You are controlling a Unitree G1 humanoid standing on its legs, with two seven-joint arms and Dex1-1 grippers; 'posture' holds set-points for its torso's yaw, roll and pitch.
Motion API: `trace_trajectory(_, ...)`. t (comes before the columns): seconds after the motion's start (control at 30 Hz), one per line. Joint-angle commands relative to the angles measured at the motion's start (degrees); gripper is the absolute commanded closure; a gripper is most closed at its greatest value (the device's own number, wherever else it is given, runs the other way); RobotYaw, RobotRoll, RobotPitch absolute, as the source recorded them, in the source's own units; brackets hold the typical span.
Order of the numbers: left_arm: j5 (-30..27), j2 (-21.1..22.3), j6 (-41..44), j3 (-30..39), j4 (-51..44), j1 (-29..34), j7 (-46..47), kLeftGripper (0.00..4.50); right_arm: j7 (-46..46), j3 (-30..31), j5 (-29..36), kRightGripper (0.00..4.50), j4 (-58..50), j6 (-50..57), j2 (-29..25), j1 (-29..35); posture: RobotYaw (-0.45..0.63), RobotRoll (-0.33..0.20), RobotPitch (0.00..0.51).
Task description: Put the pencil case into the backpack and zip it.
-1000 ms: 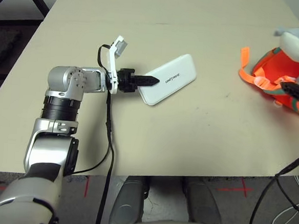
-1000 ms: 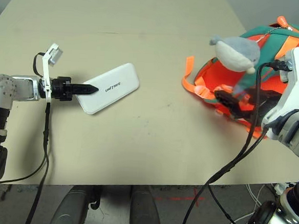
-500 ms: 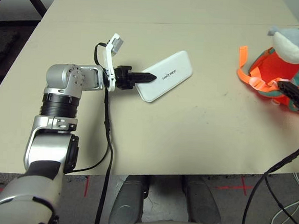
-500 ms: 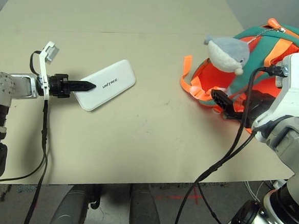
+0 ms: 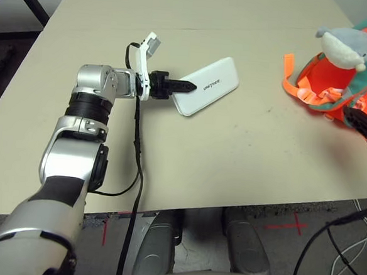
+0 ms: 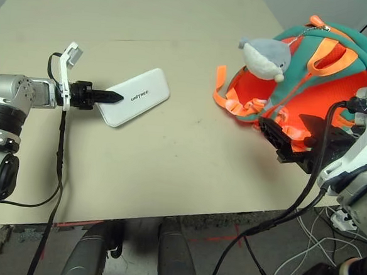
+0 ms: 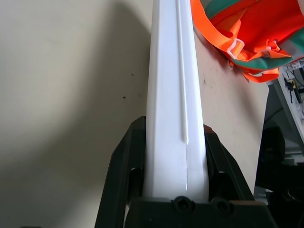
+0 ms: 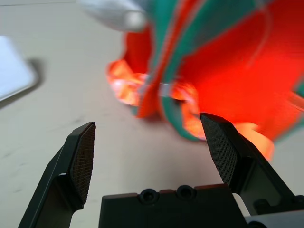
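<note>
— Two things decide the coming move, going left to right across the head view: where the pencil case point(image 5: 207, 86) sits, and where the backpack point(image 6: 314, 71) lies from it. Where is the case?

— Left of centre, in the upper half of the frame. The left tool point(image 5: 182, 86) is clamped on its near short end; the wrist view shows the white edge of the case wedged between both black fingers point(image 7: 122, 166). Whether the far end touches the desk point(image 5: 233, 153) cannot be told.

— And its long axis?

— It runs from the tool up and to the right, so the free end already points roughly toward the backpack at the frame's right edge.

— How far apart are they?

— Well apart, with bare desk between. The orange straps point(image 6: 227, 103) and the grey shark charm point(image 6: 265, 55) face the case's side.

— Which arm is nearer the bag?

— The right one. The right tool point(image 8: 152, 156) stands released, wide apart, just before the orange fabric, gripping nothing. It looks placed to steady the opening while the left arm carries the case rightward.
</note>
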Motion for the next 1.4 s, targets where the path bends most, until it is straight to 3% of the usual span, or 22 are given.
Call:
trace_trajectory(0.03,1.2,-0.4,-0.8,0.2,1.5,-0.4,-1.1,3.01,-4.3,0.5,-0.1,0.00,1.2,2.1,1.9,-2.2,-0.26,0.000,0.204)
trace_trajectory(0.27,1.7,0.0,-0.4,1.3,1.0,0.2,-0.8,3.01,-8.4,5.4,-4.1,0.00,4.1,-0.9,7.2,-4.9,-0.21,0.000,0.197)
trace_trajectory(0.7,1.6,0.6,0.6,3.1,-0.3,0.7,1.1,3.01,-6.3,20.7,-24.3,0.00,14.0,-22.9,12.4,-8.3,-0.17,0.000,0.200)
trace_trajectory(1.2,1.0,0.2,1.6,5.4,-2.5,1.7,3.9,3.01,0.6,33.1,-46.3,0.00,32.5,-44.8,12.1,-12.9,-0.12,0.000,0.195)
trace_trajectory(1.4,1.1,0.1,1.2,6.0,-2.6,1.7,4.4,3.01,3.9,32.9,-47.2,1.72,34.3,-46.0,12.9,-15.8,-0.11,0.000,0.190)
